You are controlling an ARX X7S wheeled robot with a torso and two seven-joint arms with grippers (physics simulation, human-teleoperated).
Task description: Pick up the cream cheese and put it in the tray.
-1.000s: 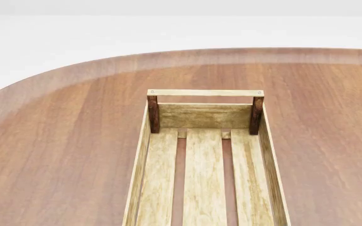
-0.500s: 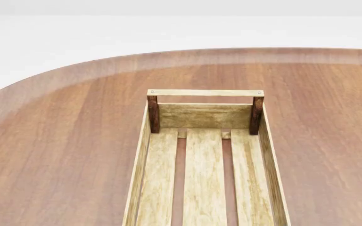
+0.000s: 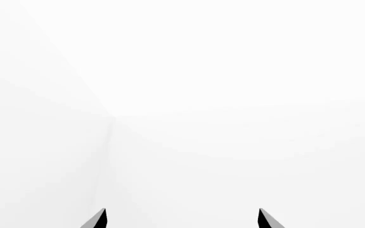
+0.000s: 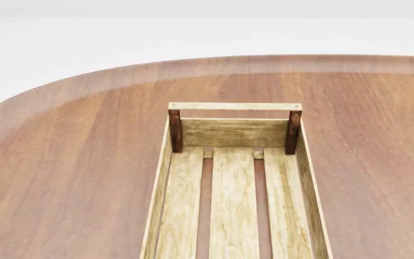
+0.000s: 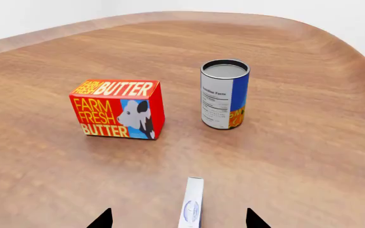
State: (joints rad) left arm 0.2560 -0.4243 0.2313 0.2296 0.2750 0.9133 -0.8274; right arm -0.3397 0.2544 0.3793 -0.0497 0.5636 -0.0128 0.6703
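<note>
Right wrist view shows the right hand (image 5: 178,222) spread, its two dark fingertips (image 5: 101,220) poking in at the frame's edge with the cheese (image 5: 192,204) lying on the counter (image 5: 284,156) between them, closer to neither by much. The cheese shows as a narrow white strip with a blue oval mark, apparently standing on a thin edge or seen nearly edge-on; which one I cannot tell. Beyond the hand stand the butter (image 5: 119,109) and the can (image 5: 224,94), well apart from the cheese and from each other, so neither crowds the grasp.

To do this step well, the hand should come straight down with the strip kept centred between the tips, so both fingers meet its broad faces together. A lopsided close would likely tip or skid so slim a box. Going low enough to catch the body rather than the top edge seems wise, and the squeeze should be gentle, since thin card may buckle.

Left wrist view shows the left hand (image 3: 181,219) spread too, facing only blank white, nothing held.

Head view shows the crate (image 4: 166,178) with its slatted floor bare; neither arm nor the cheese appears there, so the carry over its rail comes later.
</note>
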